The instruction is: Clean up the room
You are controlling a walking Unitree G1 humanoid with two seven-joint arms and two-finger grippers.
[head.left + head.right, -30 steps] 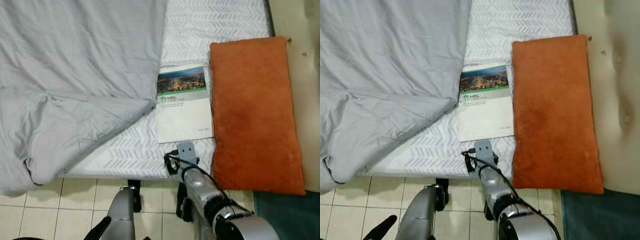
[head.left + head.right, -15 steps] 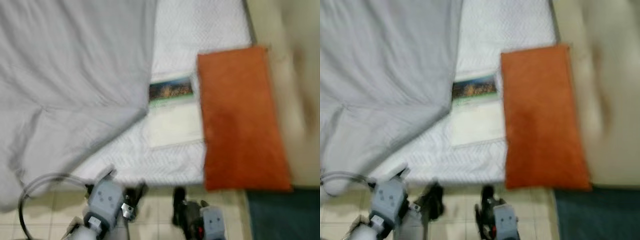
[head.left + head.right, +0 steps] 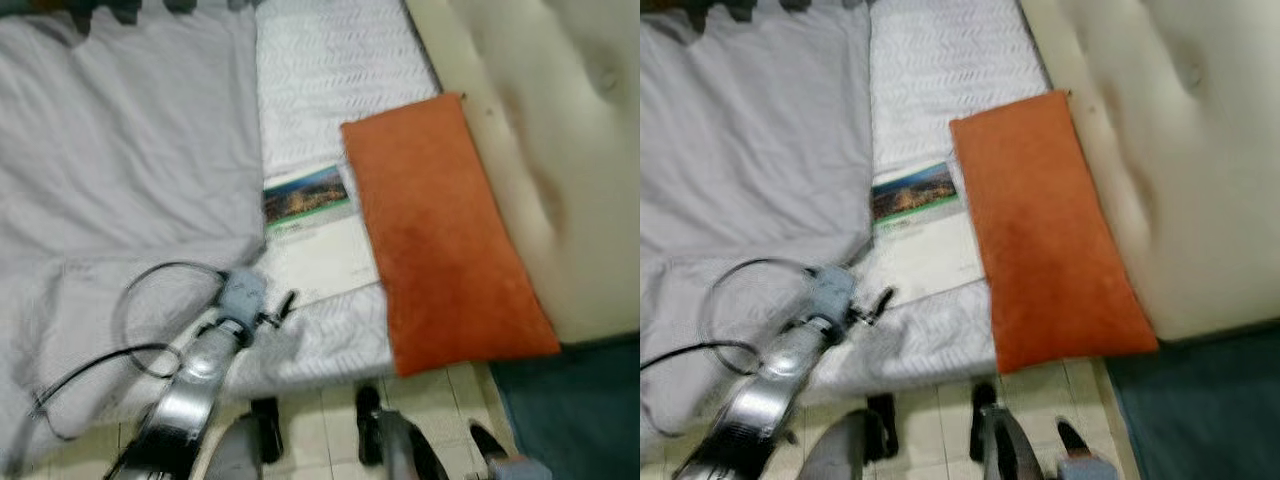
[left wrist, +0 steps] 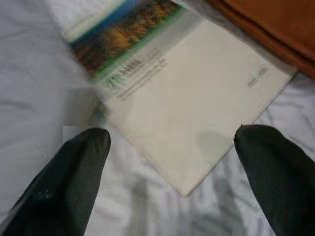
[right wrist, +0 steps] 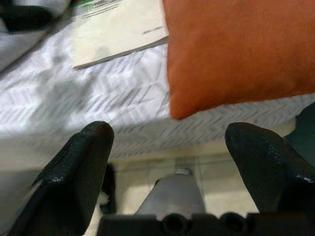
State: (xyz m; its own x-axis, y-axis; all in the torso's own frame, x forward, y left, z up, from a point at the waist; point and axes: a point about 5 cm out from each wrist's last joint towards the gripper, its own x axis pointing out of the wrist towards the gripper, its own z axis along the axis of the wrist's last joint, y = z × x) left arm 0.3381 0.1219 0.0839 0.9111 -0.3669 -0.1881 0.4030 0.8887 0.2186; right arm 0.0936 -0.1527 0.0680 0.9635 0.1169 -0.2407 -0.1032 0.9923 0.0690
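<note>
A booklet with a city photo on its cover lies on the white patterned sheet, between a grey blanket and a long orange pillow. My left arm reaches over the bed's near edge, and my left gripper hovers open just short of the booklet's near corner. In the left wrist view its fingers stand wide apart with the booklet ahead of them. My right gripper hangs open and empty, low by the bed's edge below the pillow's corner.
A beige tufted headboard runs along the right of the bed. A dark teal mat lies on the floor at the lower right. A black cable loops beside my left arm. Pale floor tiles border the bed's near edge.
The camera has swung, so the whole scene shifted. My left arm rose from below and reached over the bed towards the booklet. My right arm drew back from the bed's edge and dropped low.
</note>
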